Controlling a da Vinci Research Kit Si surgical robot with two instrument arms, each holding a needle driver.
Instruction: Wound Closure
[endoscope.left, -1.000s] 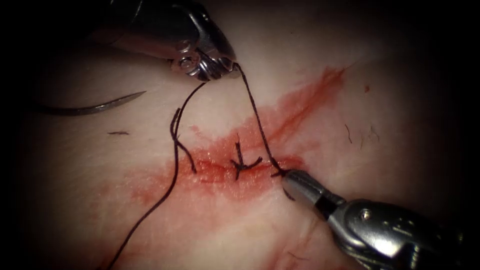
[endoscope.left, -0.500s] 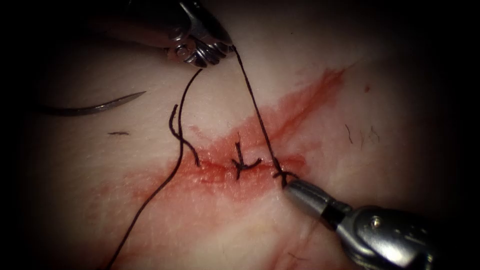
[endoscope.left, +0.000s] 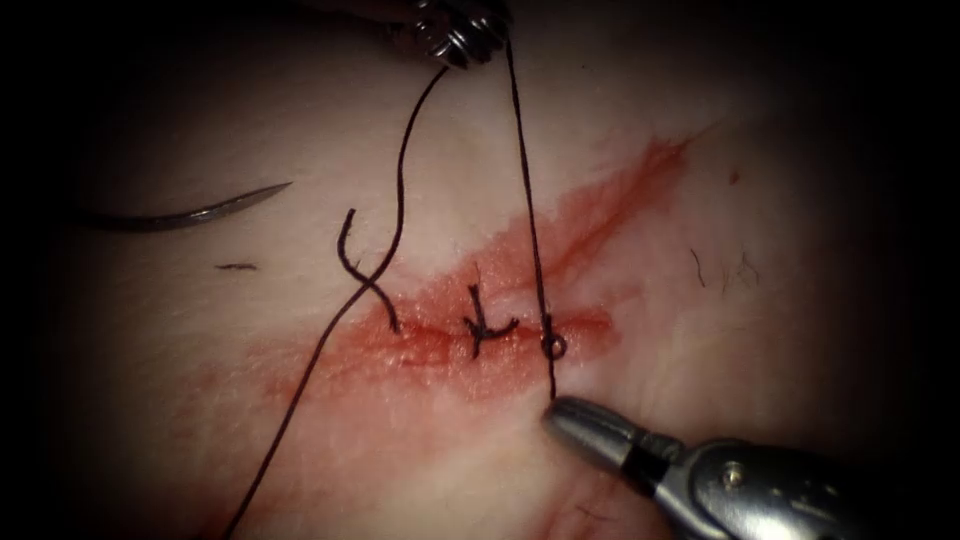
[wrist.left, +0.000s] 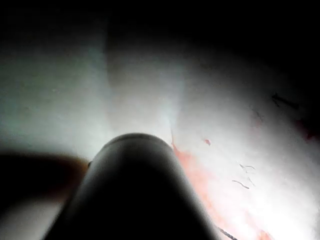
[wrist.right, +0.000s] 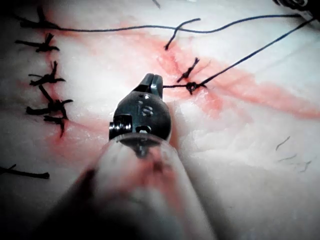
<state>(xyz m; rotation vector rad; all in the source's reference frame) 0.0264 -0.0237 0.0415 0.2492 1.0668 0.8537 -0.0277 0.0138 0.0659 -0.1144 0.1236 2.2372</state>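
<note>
Endoscope view is showing the left pincer (endoscope.left: 462, 35) rising toward the top edge, clenched on the thread (endoscope.left: 530, 210). Compared with a second ago it has lifted well away from the cut (endoscope.left: 440, 340). The right pincer (endoscope.left: 585, 430) is sitting just below the cut, its jaws closed on the short end of the same strand; it has slid down and away from the knot (endoscope.left: 552, 346). The strand between the two tools is now running straight and taut through that small loop, so the throw is being tightened.

The needle (endoscope.left: 190, 212) is lying free on the tissue (endoscope.left: 780, 330), well to the left of the cut, held by neither tool and not in the tissue. A finished stitch (endoscope.left: 482, 325) is sitting just left of the new knot, with another cut end (endoscope.left: 362, 270) further left. In the right wrist view the right pincer (wrist.right: 151, 82) is gripping the strand just beside the knot (wrist.right: 190, 86).

To seat this well, I judge the two pulls should stay opposite and even, in line across the cut, so the loop settles flat on the tissue rather than lifting the edges or cutting into them.
</note>
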